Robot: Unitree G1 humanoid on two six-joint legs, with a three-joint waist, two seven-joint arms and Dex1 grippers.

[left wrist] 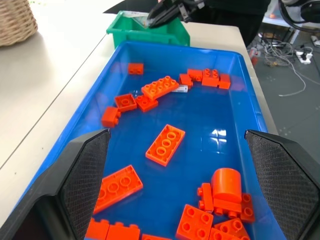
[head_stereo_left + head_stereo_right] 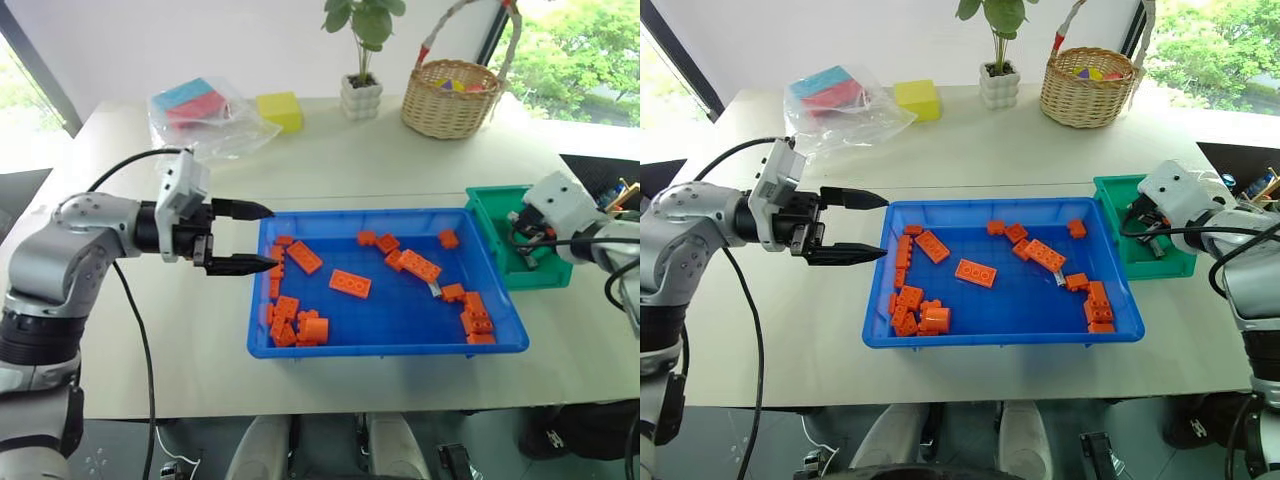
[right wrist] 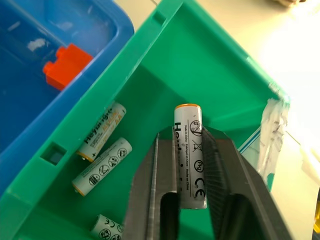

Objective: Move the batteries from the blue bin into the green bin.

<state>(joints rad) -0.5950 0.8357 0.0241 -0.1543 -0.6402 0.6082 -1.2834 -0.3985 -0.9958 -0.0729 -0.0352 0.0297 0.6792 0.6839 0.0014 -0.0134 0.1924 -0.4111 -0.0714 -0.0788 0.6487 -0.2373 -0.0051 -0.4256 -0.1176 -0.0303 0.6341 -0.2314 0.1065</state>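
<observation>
The right gripper [image 3: 190, 165] hung over the green bin [image 3: 200, 65], its two black fingers closed on a battery [image 3: 189, 150]. That battery's long axis ran along the fingers, its orange-ringed end pointing out past the fingertips into the bin. Three more batteries [image 3: 102, 131] lay flat on the bin's smooth plastic floor, two of them side by side and roughly parallel near the wall next to the blue bin [image 2: 390, 345]. All were slim white-labelled cylinders with black print.

The green bin stood against the blue bin's right end, near the worktop's right edge. One small silvery battery [image 2: 436, 290] lay in the blue bin beside a long orange brick [image 2: 419, 265], its axis roughly across the tray. Studded orange bricks were scattered over the glossy blue floor.

The left gripper [image 2: 240, 237] hovered level at the blue bin's left rim, fingers wide apart and empty, pointing across the tray.
</observation>
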